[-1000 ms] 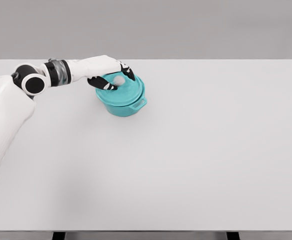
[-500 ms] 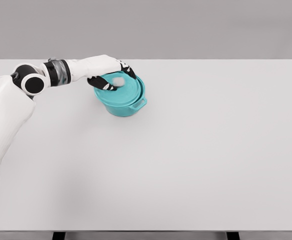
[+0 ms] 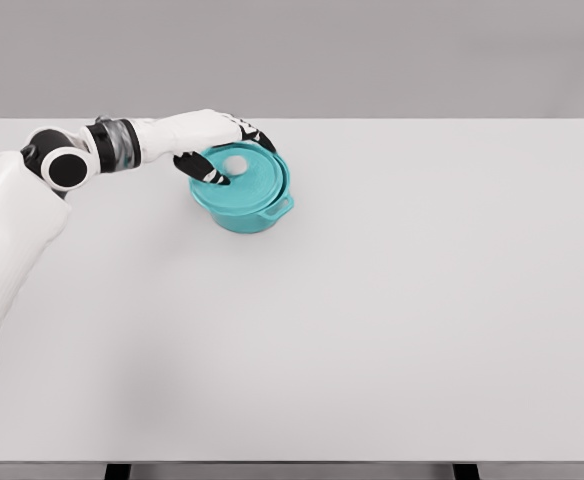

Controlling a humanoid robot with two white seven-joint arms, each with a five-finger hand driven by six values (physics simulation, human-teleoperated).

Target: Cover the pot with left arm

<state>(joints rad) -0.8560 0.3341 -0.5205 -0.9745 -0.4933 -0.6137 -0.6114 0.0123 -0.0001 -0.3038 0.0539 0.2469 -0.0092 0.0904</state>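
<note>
The white table point(image 3: 392, 330) fills nearly the whole head view, its far edge running straight across the upper part and its near edge along the bottom, where two dark leg tops show. One teal pot point(image 3: 244, 210) stands on the far left part of the table, a short way in from the far edge and well away from the left, right and near edges. Everything to the right of the pot and nearer than it is bare white surface, wide and unobstructed.

One teal lid point(image 3: 242, 180) sits on the pot's rim, with one pale round knob point(image 3: 237, 160) on top. A small teal handle point(image 3: 282, 209) juts from the pot's right near side.

One arm is in view: the left arm reaches from the left edge across the far left of the table. The left hand point(image 3: 212, 140) lies over the far left part of the lid, its dark-tipped fingers point(image 3: 215, 176) spread open on either side of the knob, clear of it.
</note>
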